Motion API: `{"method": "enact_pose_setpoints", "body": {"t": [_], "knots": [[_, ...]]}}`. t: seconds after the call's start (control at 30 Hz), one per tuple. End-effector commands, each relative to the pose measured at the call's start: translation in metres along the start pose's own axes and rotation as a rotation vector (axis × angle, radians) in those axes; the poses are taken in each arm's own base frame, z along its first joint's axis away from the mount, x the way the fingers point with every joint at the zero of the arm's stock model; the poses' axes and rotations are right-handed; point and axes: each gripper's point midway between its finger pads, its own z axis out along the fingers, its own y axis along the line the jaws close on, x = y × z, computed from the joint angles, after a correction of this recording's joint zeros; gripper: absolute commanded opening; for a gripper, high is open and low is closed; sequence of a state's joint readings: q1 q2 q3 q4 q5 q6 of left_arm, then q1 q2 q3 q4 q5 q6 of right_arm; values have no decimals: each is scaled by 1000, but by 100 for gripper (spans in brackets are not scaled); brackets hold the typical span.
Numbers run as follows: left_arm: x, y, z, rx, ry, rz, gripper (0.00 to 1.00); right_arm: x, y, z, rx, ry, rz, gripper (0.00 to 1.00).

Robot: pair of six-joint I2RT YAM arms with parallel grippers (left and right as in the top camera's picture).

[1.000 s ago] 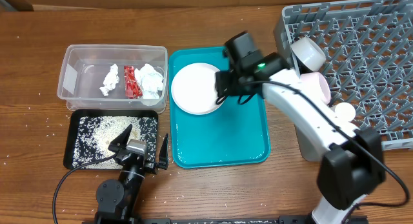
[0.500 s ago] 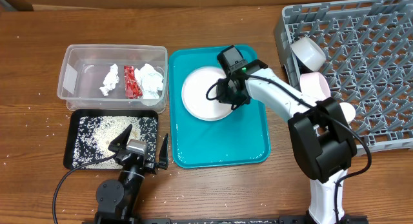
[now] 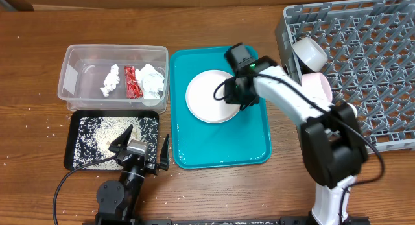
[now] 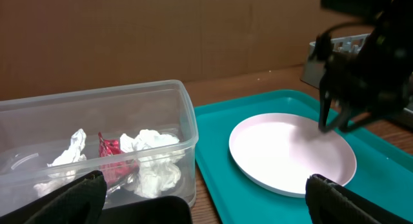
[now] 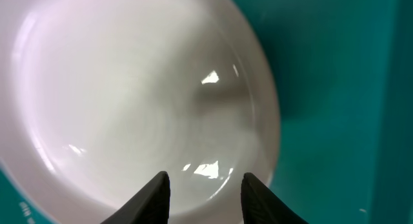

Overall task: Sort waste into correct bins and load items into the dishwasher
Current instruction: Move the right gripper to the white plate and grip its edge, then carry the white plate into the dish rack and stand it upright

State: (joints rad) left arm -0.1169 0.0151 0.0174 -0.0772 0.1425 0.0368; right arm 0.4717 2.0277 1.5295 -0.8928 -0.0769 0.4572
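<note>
- The right gripper (image 5: 205, 185) is hanging over the white plate (image 3: 204, 98), its fingers apart.
- The plate is lying on the teal tray (image 3: 220, 147).
- The left gripper (image 3: 144, 147) is sitting nearer, fingers spread.

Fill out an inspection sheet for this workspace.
Surface: wooden table, loose grains scattered at left.
Job's things: white plate on teal tray; tissue wads and red wrapper in clear tub; rice in black tray; grey bowl, pinkish bowl in rack.
Clutter: nothing seen.
Grippers: right gripper open over the plate's edge; left gripper open, near the black tray.
Cables: black cable along right arm; second cable loops from left base.
Surroundings: brown board behind the table.
</note>
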Motion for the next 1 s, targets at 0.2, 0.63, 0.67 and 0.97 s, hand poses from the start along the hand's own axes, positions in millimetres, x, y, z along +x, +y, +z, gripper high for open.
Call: {"method": "enact_pose_setpoints", "body": {"t": [0.2, 0.63, 0.67, 0.97], "knots": [[1, 1, 0, -6, -6, 17, 100, -12, -31, -12, 11, -39, 62, 41], [1, 1, 0, -6, -6, 17, 100, 11, -23, 33, -60, 86, 68, 4], [1, 1, 0, -6, -6, 17, 100, 4, -27, 25, -51, 65, 75, 4], [1, 1, 0, -6, -6, 17, 100, -67, -99, -126, 245, -382, 82, 4]]}}
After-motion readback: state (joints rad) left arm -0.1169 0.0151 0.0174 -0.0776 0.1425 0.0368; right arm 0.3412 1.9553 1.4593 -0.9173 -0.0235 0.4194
